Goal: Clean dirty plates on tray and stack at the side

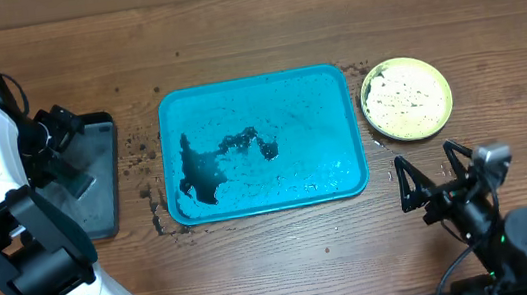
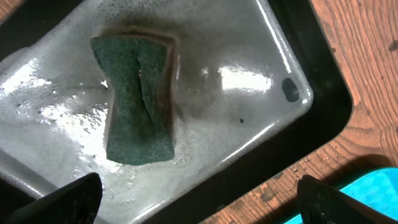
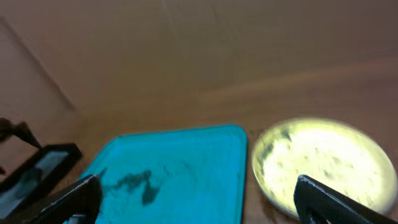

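Overhead: yellow-green plate (image 1: 407,99) lies near the right hand (image 1: 432,182), which gapes wide, empty

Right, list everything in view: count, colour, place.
tray: one, turquoise, table centre, smeared black, no plate on it.
plate: one visible, yellow-green rim, right of the tray; any beneath cannot be told.
black tray: one, left of the turquoise one, wet inside.
sponge: one, green, in the black tray.
black specks: scattered, between the two trays.
table: one, brown wood.
left gripper: black, open, above the black tray.
right gripper: black, open, just below the plate in the overhead view.
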